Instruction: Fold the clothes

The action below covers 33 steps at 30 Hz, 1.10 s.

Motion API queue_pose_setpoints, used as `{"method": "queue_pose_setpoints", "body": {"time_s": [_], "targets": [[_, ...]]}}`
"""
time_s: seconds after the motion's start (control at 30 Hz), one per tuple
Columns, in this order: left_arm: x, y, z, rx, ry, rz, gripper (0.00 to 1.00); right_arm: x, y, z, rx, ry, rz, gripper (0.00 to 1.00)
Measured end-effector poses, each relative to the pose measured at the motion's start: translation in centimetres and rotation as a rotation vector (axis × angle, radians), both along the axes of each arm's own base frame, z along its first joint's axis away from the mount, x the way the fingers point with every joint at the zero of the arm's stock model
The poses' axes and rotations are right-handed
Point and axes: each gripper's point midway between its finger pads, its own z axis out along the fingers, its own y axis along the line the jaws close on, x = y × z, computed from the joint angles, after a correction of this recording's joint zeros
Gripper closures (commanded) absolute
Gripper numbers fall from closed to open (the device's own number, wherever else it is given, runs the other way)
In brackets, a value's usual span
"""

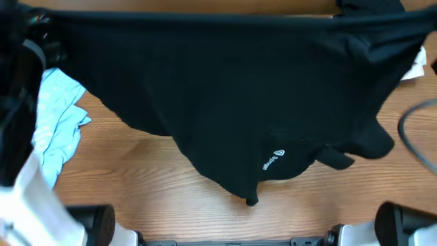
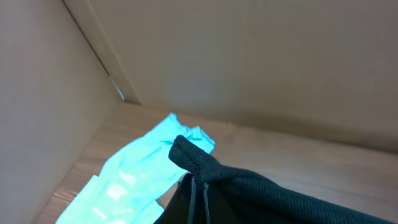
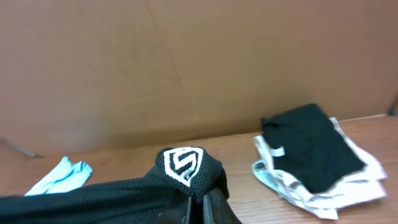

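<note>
Wooden table point(image 1: 136, 171) boards lie beneath the black shirt point(image 1: 225, 89), which I hold stretched wide above them, its white logo hanging low. My left gripper point(image 2: 198, 190) is clamped on one bunched corner and my right gripper point(image 3: 200, 199) on the other. A light blue garment point(image 1: 58, 123) lies at left, a black-and-white pile point(image 3: 317, 158) at right.

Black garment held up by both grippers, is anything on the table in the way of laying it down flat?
Partly. A light blue cloth lies at the left beside the black garment's edge, and a black-and-white pile sits at the right end. The table in front between them shows bare wood.
</note>
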Motion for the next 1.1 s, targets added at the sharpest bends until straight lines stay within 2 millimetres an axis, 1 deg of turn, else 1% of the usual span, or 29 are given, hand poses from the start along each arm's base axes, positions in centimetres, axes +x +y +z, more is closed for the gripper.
{"method": "queue_pose_setpoints", "body": {"time_s": [0.07,0.13,0.2,0.27,0.33,0.4,0.43,0.53,0.57,0.63,0.73,0.8,0.87,0.93,0.97,1.0,1.03,1.07,1.1], "targets": [[3.2,0.2,-2.1,-0.003,0.053,0.006,0.96,2.6,-0.1,-1.2,0.011,0.033,0.031,0.96],[6.5,0.7,-4.4,-0.008,0.098,0.018,0.96,5.9,0.0,-2.9,0.022,0.068,0.066,0.96],[10.2,1.4,-6.5,-0.015,0.114,0.025,0.96,9.8,0.4,-4.3,0.022,0.078,0.107,0.96],[13.2,1.9,-7.9,-0.023,0.105,0.026,0.96,14.2,1.1,-4.9,0.009,0.03,0.149,0.96],[16.0,2.4,-8.7,-0.031,0.07,0.026,0.96,17.9,2.0,-5.4,-0.007,-0.025,0.181,0.96],[17.8,2.8,-8.7,-0.031,0.029,0.028,0.96,20.2,2.8,-5.4,-0.022,-0.073,0.198,0.96],[18.3,2.9,-8.4,-0.031,0.005,0.028,0.96,20.7,3.1,-5.1,-0.029,-0.097,0.201,0.96],[18.8,3.0,-6.5,-0.026,-0.069,0.028,0.96,21.4,3.5,-3.4,-0.052,-0.175,0.197,0.96],[18.7,3.0,-5.7,-0.024,-0.094,0.028,0.96,21.2,3.5,-2.8,-0.057,-0.196,0.192,0.96],[18.3,3.0,-4.5,-0.02,-0.128,0.027,0.96,20.9,3.5,-2.2,-0.062,-0.208,0.186,0.96],[17.4,3.0,-3.5,-0.01,-0.142,0.023,0.96,20.6,3.3,-2.8,-0.063,-0.178,0.172,0.96],[16.6,2.9,-3.9,-0.004,-0.106,0.02,0.96,20.4,3.1,-4.0,-0.06,-0.126,0.164,0.96],[16.0,2.9,-5.2,-0.006,-0.046,0.019,0.95,20.0,3.1,-5.8,-0.054,-0.053,0.164,0.96],[15.3,2.7,-7.5,-0.012,0.049,0.015,0.96,19.8,3.1,-7.8,-0.045,0.024,0.166,0.96],[15.0,2.7,-8.7,-0.017,0.097,0.014,0.96,19.8,3.1,-9.2,-0.037,0.077,0.168,0.96],[14.6,2.5,-10.7,-0.028,0.175,0.005,0.96,19.9,3.0,-10.9,-0.03,0.132,0.166,0.96],[14.0,2.3,-12.6,-0.04,0.253,-0.003,0.96,20.0,3.0,-12.0,-0.023,0.171,0.166,0.96],[13.6,2.0,-14.7,-0.056,0.333,-0.014,0.96,20.3,2.9,-14.5,-0.011,0.25,0.166,0.96],[13.3,1.8,-16.6,-0.071,0.399,-0.024,0.96,20.4,2.9,-16.3,-0.002,0.309,0.164,0.96]]}}
